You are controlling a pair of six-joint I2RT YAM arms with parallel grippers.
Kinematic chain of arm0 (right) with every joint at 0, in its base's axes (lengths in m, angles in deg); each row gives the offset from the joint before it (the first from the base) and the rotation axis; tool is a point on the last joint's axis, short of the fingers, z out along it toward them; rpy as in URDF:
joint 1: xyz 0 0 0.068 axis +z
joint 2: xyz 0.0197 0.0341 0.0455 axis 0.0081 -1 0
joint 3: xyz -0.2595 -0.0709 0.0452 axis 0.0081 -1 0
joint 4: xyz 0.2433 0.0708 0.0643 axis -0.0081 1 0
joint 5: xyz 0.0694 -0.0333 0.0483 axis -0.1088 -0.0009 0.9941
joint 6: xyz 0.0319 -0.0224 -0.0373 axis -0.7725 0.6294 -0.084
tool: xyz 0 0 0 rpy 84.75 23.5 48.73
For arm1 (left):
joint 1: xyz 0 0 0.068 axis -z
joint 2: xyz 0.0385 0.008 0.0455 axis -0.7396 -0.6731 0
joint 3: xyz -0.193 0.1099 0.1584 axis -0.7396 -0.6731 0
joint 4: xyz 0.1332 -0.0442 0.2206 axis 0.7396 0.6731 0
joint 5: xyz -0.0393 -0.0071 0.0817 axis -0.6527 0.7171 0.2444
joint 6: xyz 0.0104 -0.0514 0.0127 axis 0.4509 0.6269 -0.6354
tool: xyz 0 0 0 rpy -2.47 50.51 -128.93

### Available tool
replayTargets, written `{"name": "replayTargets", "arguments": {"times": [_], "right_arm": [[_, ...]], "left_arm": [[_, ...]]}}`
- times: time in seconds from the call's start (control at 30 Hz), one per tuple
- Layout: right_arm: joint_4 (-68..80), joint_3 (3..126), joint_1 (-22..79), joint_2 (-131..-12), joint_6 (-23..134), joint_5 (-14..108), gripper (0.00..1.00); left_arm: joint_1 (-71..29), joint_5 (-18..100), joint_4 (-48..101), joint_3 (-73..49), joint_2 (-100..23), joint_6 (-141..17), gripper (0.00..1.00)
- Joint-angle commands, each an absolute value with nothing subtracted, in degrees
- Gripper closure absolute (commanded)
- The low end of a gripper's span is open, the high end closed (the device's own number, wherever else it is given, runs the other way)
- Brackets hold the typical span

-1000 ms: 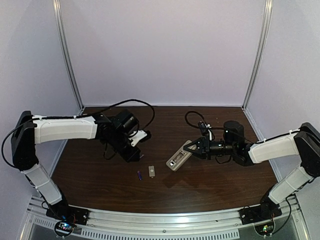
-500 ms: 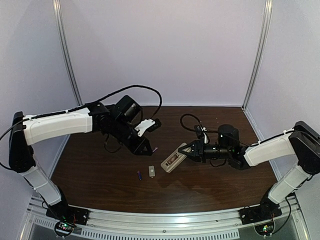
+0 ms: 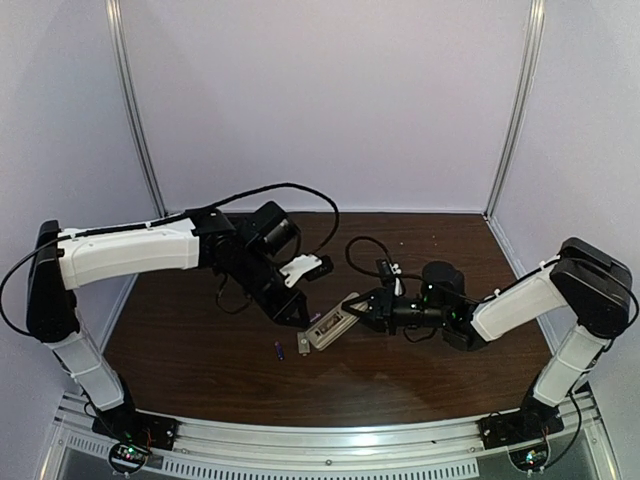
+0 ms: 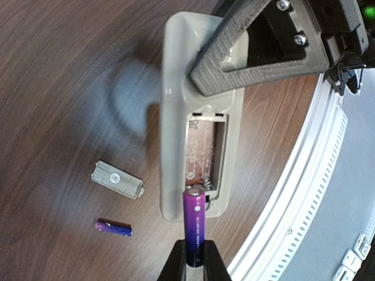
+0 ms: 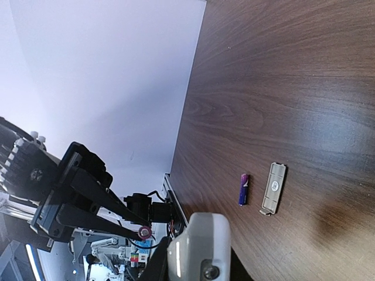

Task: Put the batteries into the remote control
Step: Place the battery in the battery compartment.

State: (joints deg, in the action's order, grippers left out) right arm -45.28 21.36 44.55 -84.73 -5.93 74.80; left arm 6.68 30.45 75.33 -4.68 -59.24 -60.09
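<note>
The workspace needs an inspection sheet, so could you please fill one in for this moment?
Surface: dark brown wood-grain table.
Job's things: remote back up, recess open and empty; battery with its tip at the recess's end; second battery lying on the table.
Clutter: cover lying beside the second battery.
Claws: left claw shut on the battery; right claw shut on the remote's end opposite the recess.
Cables: black cable arching over the left arm; second cable looped by the right wrist.
Surroundings: pale walls; metal rail along the near edge.
</note>
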Motion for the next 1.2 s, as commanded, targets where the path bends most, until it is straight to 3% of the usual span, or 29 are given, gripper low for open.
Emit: {"name": "replayTargets", "arguments": {"times": [0.0, 0.83, 1.03, 1.17], "right_arm": [[-51.4, 22.4, 45.8, -86.3, -8.1, 72.9, 1.0], [-50.8, 23.9, 48.4, -87.4, -7.8, 71.9, 1.0], [-51.0, 23.6, 48.5, -87.4, -8.2, 71.6, 1.0], [-51.1, 23.6, 48.5, -87.6, -8.6, 71.8, 1.0]], "left_arm": [[7.6, 30.6, 76.7, -2.6, -60.7, -61.0, 1.0], [8.1, 34.8, 79.0, -0.2, -65.6, -61.0, 1.0], [8.0, 35.5, 79.1, 0.4, -66.0, -60.3, 0.93], [8.0, 35.4, 79.2, 0.5, -66.0, -59.8, 0.78]]}}
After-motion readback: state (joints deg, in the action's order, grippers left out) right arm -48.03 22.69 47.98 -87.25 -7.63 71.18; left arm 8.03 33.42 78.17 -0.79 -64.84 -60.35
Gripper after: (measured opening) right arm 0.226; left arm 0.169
